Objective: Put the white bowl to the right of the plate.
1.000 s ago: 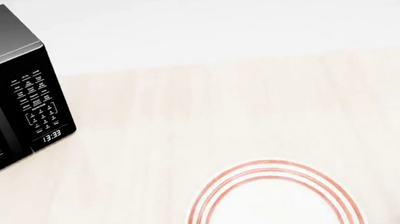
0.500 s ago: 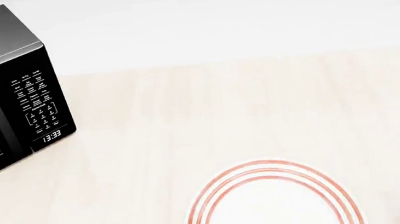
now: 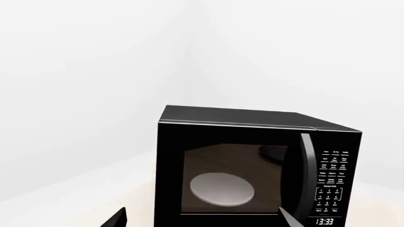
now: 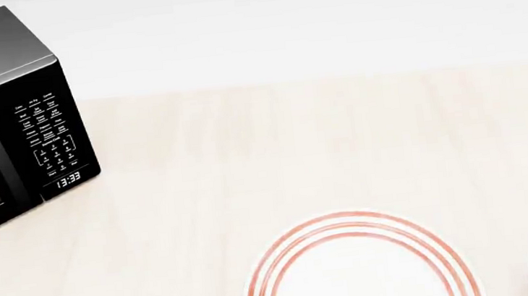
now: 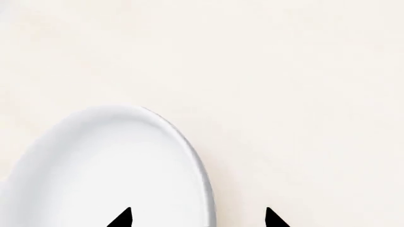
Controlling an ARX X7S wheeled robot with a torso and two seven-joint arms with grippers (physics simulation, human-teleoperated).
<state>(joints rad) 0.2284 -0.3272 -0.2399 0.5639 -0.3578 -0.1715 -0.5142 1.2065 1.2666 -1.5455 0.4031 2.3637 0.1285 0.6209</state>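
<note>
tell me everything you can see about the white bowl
The plain glossy white deep round bowl has thick smooth walls, no markings, and looks ceramic and empty. It sits upright on the pale wooden table, to the right of the red-ringed flat white plate, apart from it, cut off by the head view's edge. The right gripper's dark fingertips straddle its rim.

Both tools: L, R, tips apart.

Pale, light-wood table, faint grain, evenly lit, no hard shadows. Plain white walls behind; two meet in a corner above the microwave. Black microwave stands at the table's far left, door shut, pale dish visible through the glass, keypad on its right side, clock reading 13:33.
</note>
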